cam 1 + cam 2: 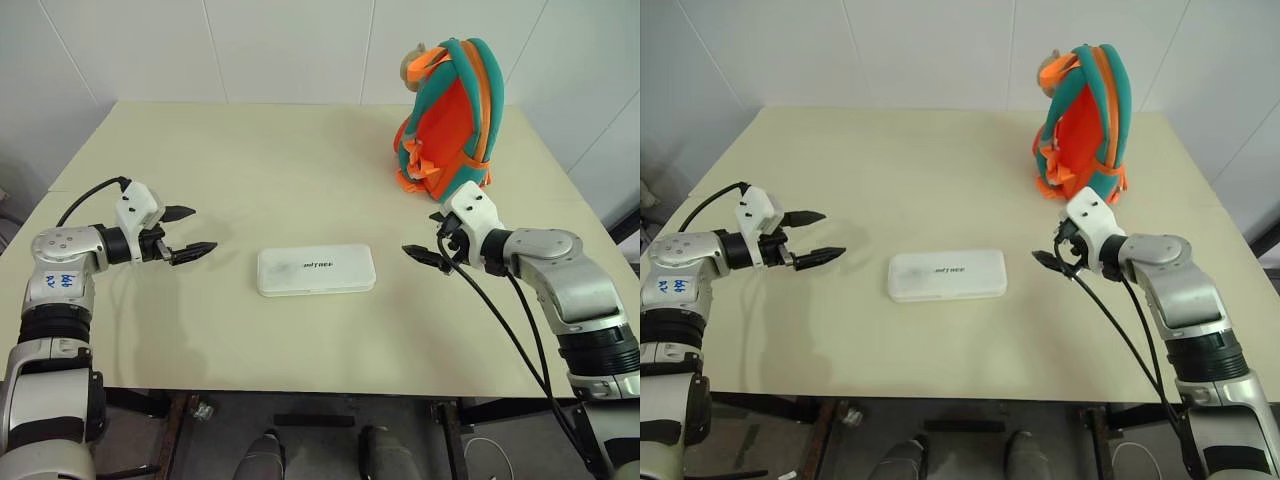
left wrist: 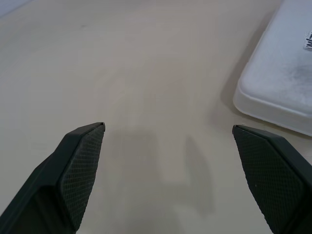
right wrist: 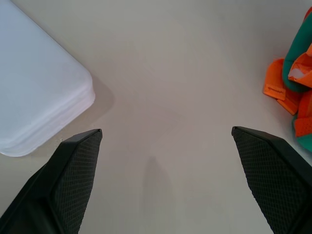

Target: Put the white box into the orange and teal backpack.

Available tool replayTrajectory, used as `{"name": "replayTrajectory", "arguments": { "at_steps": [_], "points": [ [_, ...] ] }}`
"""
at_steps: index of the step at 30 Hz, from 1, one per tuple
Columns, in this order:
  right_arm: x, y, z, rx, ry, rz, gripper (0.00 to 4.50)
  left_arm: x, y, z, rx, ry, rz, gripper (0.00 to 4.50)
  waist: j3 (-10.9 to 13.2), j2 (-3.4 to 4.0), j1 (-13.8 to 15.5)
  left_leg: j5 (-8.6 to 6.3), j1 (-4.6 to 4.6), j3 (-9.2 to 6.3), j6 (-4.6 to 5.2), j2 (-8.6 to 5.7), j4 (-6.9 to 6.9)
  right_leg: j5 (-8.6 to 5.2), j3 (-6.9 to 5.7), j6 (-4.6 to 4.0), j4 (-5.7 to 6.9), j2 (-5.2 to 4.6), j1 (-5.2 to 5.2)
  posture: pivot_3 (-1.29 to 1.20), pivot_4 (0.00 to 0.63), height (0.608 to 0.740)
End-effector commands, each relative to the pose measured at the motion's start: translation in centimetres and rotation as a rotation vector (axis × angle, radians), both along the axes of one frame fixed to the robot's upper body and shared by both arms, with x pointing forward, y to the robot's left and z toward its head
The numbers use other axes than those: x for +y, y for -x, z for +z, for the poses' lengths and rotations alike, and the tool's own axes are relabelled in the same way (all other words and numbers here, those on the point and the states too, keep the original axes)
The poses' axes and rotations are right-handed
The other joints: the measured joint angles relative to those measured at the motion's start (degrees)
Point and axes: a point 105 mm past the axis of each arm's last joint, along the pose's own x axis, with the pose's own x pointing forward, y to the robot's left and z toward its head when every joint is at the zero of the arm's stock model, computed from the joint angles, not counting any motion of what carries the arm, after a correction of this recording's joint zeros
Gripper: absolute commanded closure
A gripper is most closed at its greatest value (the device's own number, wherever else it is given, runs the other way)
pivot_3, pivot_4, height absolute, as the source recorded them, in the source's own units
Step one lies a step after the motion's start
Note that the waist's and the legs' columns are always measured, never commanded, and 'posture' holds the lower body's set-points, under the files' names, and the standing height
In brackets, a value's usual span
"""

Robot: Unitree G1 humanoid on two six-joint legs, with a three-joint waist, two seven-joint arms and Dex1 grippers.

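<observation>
The white box lies flat on the cream table, near its middle, with small dark lettering on top. The orange and teal backpack stands upright at the back right, a tan plush head at its top. My left gripper hovers open to the left of the box, pointing at it with a gap between them. My right gripper is open just to the right of the box and in front of the backpack. In the wrist views, a box corner lies beyond the spread fingers, which hold nothing.
White walls rise close behind the table's far edge. Black cables trail from my right wrist over the table's front edge. Bare tabletop stretches between the box and the backpack and across the left half.
</observation>
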Motion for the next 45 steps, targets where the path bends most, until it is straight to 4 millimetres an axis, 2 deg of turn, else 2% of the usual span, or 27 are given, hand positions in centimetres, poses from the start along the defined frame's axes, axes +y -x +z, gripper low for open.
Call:
{"name": "replayTrajectory", "arguments": {
  "at_steps": [1,6,10,13,24,29,35,45],
  "points": [
    [0.3,-0.9,1.0,-0.074,0.028,-0.006,0.0,-0.3,0.4,1.5,0.016,0.119,0.01,0.01,0.0,0.0,-0.09,0.0,0.0,0.0,0.0,0.0,0.0,0.0,0.0,0.0,0.0,0.0,0.0,0.0,0.15,0.74],
    [0.1,-2.1,0.1,-0.08,0.079,-0.047,0.0,-1.3,0.7,1.3,0.088,0.286,0.02,0.01,0.0,0.0,-0.05,0.0,0.01,-0.01,0.0,0.0,0.03,0.0,0.01,0.0,0.04,0.0,0.0,0.0,0.15,0.74],
    [0.6,-2.7,-1.1,-0.083,0.142,-0.049,0.0,-2.0,0.7,-1.2,0.271,0.323,0.105,0.01,0.0,0.0,-0.21,0.0,0.02,-0.01,0.0,0.0,0.02,0.0,0.02,0.0,0.04,0.01,0.0,0.0,0.15,0.74],
    [1.5,-2.8,-1.2,-0.087,0.13,-0.031,0.0,-2.6,0.9,-1.6,0.327,0.358,0.116,0.01,0.0,0.0,-0.3,0.0,0.03,-0.01,-0.01,0.01,0.02,0.0,0.03,0.0,0.07,0.03,-0.01,0.0,0.15,0.74],
    [4.2,-2.2,-1.0,-0.101,0.107,0.041,0.0,-4.4,1.5,-4.2,0.627,0.499,0.147,0.01,0.0,0.0,-0.14,0.02,0.04,-0.01,-0.03,0.01,0.06,0.0,0.07,-0.01,0.12,0.04,-0.01,0.0,0.15,0.74],
    [4.5,-2.0,-0.9,-0.106,0.103,0.048,0.0,-5.9,1.6,-4.9,0.792,0.579,0.107,0.01,0.0,0.0,-0.01,0.02,0.05,-0.03,-0.03,0.0,0.1,0.0,0.06,-0.01,0.13,0.05,0.01,0.0,0.15,0.74],
    [4.8,-1.6,-1.0,-0.109,0.099,0.066,0.0,-6.5,0.7,-5.3,0.908,0.728,0.098,0.01,0.0,0.0,0.04,0.02,0.05,-0.03,-0.04,-0.01,0.15,0.0,0.07,0.0,0.16,0.05,0.03,0.0,0.15,0.74],
    [5.3,-1.4,-0.8,-0.117,0.086,0.07,0.0,-8.5,1.2,-6.6,1.097,0.753,0.038,0.01,-0.01,-0.01,0.01,0.03,0.07,-0.01,-0.05,-0.02,0.16,0.0,0.08,0.0,0.14,0.05,0.05,0.0,0.15,0.74]
  ]
}}
